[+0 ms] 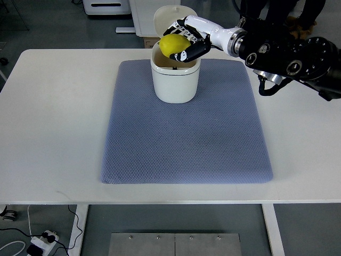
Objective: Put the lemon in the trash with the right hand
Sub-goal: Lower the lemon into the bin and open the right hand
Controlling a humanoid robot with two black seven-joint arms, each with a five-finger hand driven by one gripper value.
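Note:
A yellow lemon (173, 45) is held in my right hand (185, 42), directly above the open mouth of a small white trash bin (175, 80). The bin stands at the far middle of a blue-grey mat (186, 138), with its lid (169, 16) tipped up behind it. The white and black fingers (193, 51) curl around the lemon. My right arm (287, 53) comes in from the right edge. My left arm is out of view.
The mat lies on a white table (53, 117). White furniture (106, 6) and a cardboard box (151, 42) stand on the floor beyond the table's far edge. Cables and a power strip (40, 242) lie on the floor at the near left.

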